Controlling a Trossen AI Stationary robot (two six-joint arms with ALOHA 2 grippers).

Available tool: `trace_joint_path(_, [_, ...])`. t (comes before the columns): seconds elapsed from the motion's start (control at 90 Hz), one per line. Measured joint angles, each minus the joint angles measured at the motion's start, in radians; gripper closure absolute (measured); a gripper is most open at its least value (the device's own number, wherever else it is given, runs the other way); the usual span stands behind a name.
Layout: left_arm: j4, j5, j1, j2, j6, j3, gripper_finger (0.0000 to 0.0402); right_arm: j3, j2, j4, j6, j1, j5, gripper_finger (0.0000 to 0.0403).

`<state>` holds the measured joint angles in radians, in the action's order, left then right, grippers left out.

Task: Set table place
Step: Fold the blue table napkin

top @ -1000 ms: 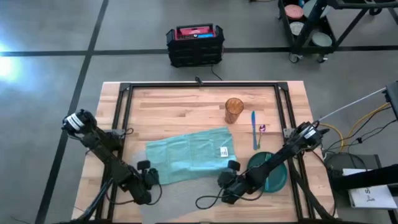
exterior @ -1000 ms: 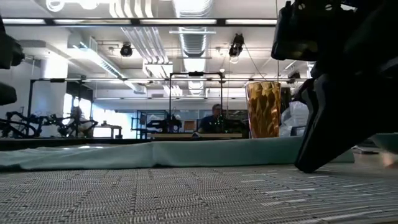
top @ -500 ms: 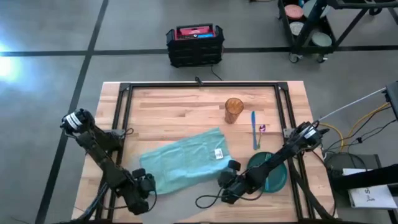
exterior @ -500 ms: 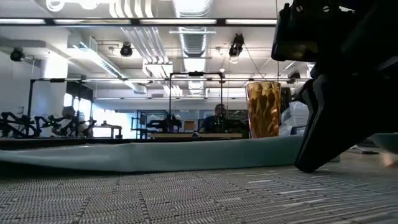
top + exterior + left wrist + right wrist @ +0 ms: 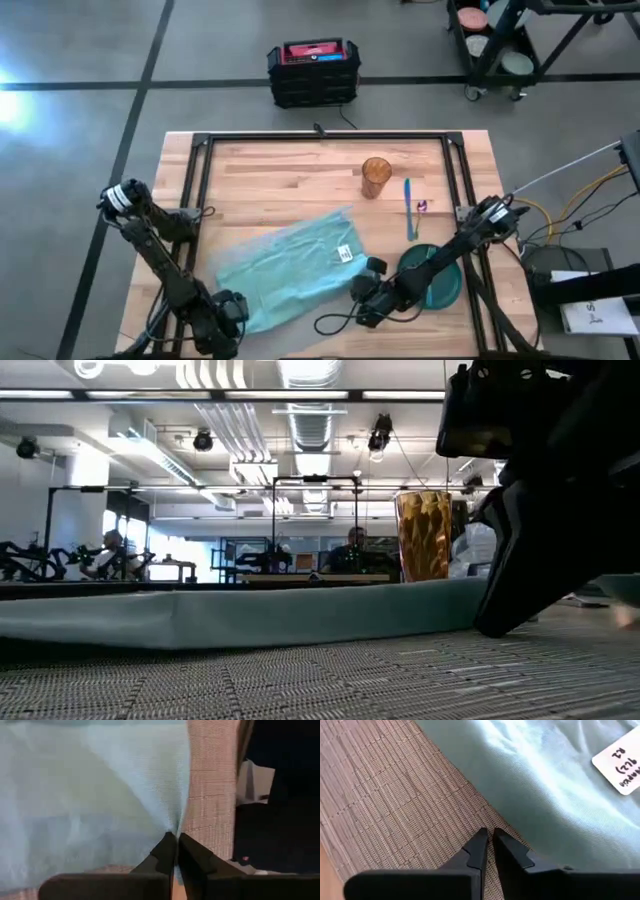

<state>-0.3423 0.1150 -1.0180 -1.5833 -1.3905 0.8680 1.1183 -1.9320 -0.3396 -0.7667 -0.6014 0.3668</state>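
The left pincer [image 5: 176, 851] was clamped on the light teal cloth napkin [image 5: 285, 270], apparently dragging it across the flat grey woven placemat [image 5: 395, 805] at the near edge of the light wooden plank bench [image 5: 290, 180]. The right pincer [image 5: 487, 845] was closed empty on the mat. Next likely: release the napkin without crossing the edge.

The table [image 5: 290, 170], light wooden planks framed in black rails, carries the grey woven placemat [image 5: 385, 795] flat at its near edge, partly under a teal cloth [image 5: 290, 265].
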Motion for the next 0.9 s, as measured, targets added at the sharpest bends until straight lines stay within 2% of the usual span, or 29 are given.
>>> trace_joint_path(0.144, [-0.107, -0.034, 0.001, 0.0, -0.052, -0.001, 0.0336, 0.0, 0.004, -0.001, -0.001, 0.0, -0.008, 0.0382])
trace_joint_path(0.311, [-0.192, -0.167, 0.002, 0.017, -0.072, -0.001, 0.0267, 0.022, 0.035, -0.046, 0.013, 0.003, -0.082, 0.0356])
trace_joint_path(0.478, [-0.184, -0.155, 0.002, 0.064, -0.124, -0.001, 0.022, 0.07, 0.099, -0.201, 0.039, 0.004, -0.248, 0.0313])
trace_joint_path(0.589, [-0.183, -0.149, 0.002, 0.09, -0.124, -0.001, 0.0202, 0.085, 0.131, -0.263, 0.058, 0.004, -0.29, 0.0286])
trace_joint_path(0.767, [-0.185, -0.086, 0.002, 0.14, -0.119, -0.001, 0.019, 0.084, 0.175, -0.261, 0.081, 0.018, -0.272, 0.0256])
trace_joint_path(0.9, [-0.222, 0.103, 0.005, 0.151, -0.113, -0.001, 0.0189, 0.049, 0.17, -0.252, 0.098, 0.026, -0.228, 0.0245])
